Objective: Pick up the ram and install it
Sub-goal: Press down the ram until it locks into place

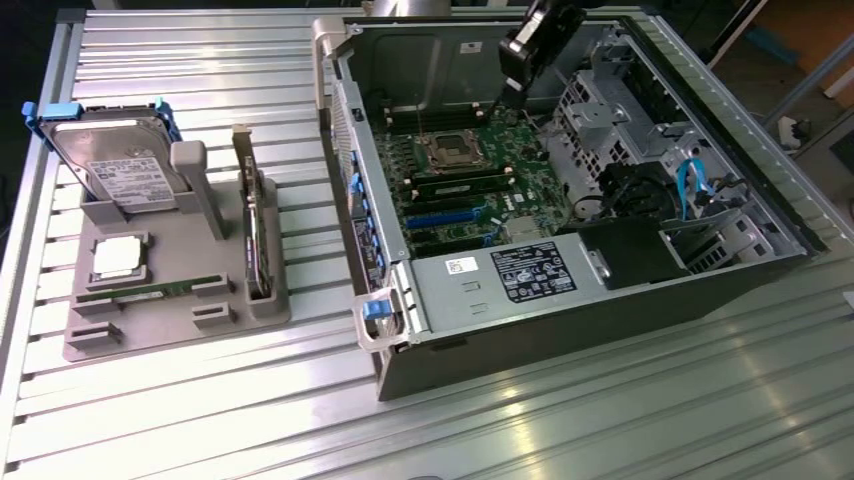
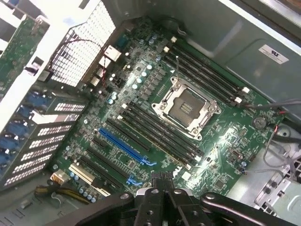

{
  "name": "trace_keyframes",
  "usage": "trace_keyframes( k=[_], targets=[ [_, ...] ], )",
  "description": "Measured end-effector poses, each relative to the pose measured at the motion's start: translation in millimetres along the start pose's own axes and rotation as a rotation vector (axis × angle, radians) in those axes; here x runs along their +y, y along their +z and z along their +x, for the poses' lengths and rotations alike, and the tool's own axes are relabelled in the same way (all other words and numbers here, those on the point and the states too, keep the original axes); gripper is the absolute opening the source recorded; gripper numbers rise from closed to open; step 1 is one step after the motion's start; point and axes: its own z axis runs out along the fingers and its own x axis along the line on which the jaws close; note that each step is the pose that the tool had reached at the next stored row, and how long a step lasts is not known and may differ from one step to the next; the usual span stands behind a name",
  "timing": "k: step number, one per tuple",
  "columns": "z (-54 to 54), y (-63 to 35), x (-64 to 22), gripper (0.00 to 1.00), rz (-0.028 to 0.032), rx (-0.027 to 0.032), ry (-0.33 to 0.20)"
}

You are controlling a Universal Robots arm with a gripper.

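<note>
Green, long, thin circuit-board ram stick (image 1: 138, 292) lies flat in the grey moulded holder tray (image 1: 174, 325), along its front edge. Silver boxy hard drive (image 1: 118, 170) stands in the same tray behind it. Slatted metal desk (image 1: 561, 420) carries the tray and the open black computer case (image 1: 587, 320). Black pincer (image 2: 163, 181), closed and empty, hangs above the case's green motherboard (image 2: 155, 113).

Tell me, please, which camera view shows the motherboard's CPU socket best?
The wrist view: the CPU socket sits near mid-picture, with its metal frame and dark centre plain to see and memory slots on both sides. The exterior view shows the socket as a small square far off inside the case.
</note>
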Motion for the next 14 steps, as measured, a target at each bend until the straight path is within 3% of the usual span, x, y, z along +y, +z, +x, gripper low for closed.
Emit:
trace_keyframes(
  k=[14],
  targets=[
    [0.0, 0.0, 0.0, 0.11, -0.0118, -0.0043, 0.222]
  ],
)
